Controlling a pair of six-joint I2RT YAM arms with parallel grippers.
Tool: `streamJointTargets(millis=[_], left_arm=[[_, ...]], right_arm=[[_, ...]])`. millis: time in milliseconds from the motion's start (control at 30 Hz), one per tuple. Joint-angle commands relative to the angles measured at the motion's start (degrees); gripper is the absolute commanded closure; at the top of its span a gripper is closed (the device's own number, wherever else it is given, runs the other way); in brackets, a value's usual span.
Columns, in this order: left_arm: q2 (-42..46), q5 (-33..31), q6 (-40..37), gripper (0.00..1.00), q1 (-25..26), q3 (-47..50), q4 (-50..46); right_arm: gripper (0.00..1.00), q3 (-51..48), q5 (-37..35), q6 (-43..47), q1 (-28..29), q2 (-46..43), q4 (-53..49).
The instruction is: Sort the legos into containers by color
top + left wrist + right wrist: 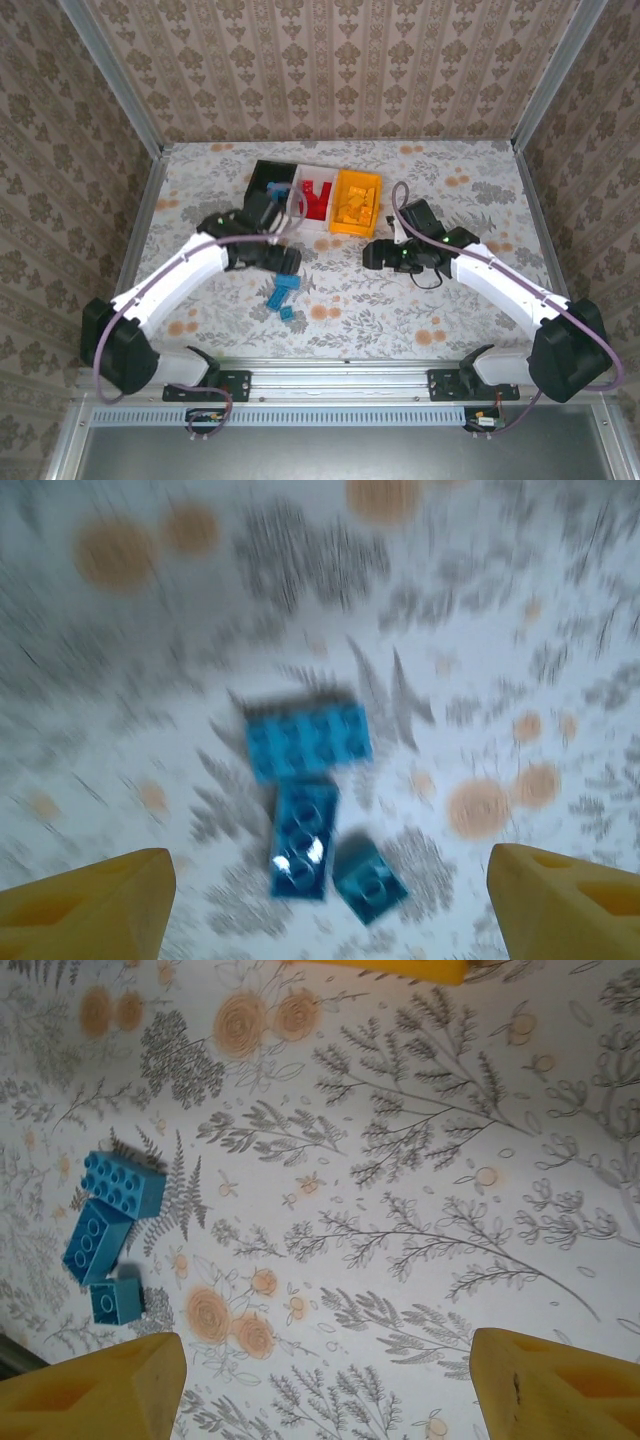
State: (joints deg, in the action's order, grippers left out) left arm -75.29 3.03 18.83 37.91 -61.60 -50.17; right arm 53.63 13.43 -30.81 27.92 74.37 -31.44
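The left gripper (325,900) is spread wide and empty over three blue legos (305,780) on the table (500,630). The right gripper (325,1365) is wide too, well right of the blue legos (105,1230). Seen from above, the containers (334,205) beyond the blue legos (283,293) hold red legos (318,200) and yellow legos (356,205).

The worktop (450,300) is covered by a pale cloth printed with grey ferns and orange flowers. At its far side three containers stand joined in a row: the black bin (272,165) on the left, the white bin (316,171) in the middle and the orange-yellow bin (352,232) on the right. Nearer the middle, three blue bricks (287,288) lie clustered on the cloth. A wide brick (124,1183) touches a longer brick (95,1242), and a small brick (117,1301) sits just beside that one.
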Motion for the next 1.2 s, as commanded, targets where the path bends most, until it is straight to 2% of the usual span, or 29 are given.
streamJointTargets(millis=[0, 133, 267, 433, 567, 733, 900, 1167], left_arm=[[5.95, -2.29, 15.36, 0.17, 4.68, 6.65, -0.27], [13.30, -5.16, 28.59, 0.19, 10.00, 14.92, 1.11], [17.11, -6.36, 37.28, 0.21, 13.39, 21.22, 5.09], [15.58, -10.09, 44.75, 0.23, 18.80, 22.97, 6.12], [12.81, -11.58, 48.84, 0.26, 21.22, 23.74, 8.39], [8.72, -11.57, 50.43, 0.28, 22.38, 24.43, 12.38], [2.37, -11.07, 48.35, 0.29, 21.97, 22.14, 13.27], [-1.90, -9.52, 43.94, 0.33, 17.68, 22.37, 16.92]], right_arm=[[0.23, -1.33, 0.81, -1.60, 1.46, -0.04, -0.19], [0.23, -3.29, 0.63, -2.23, 3.52, -0.28, 0.50], [0.23, -5.46, 1.40, -2.77, 4.57, -0.18, 3.57], [0.23, -7.19, 2.85, -2.29, 4.95, 1.09, 6.09], [0.23, -6.79, 2.49, 0.36, 4.94, 2.54, 5.25], [0.23, -6.61, 2.61, 3.03, 4.78, 3.91, 4.08], [0.23, -7.21, 2.60, 3.50, 4.64, 4.38, 3.98], [0.23, -8.43, 1.97, 2.61, 4.57, 2.87, 3.75]])
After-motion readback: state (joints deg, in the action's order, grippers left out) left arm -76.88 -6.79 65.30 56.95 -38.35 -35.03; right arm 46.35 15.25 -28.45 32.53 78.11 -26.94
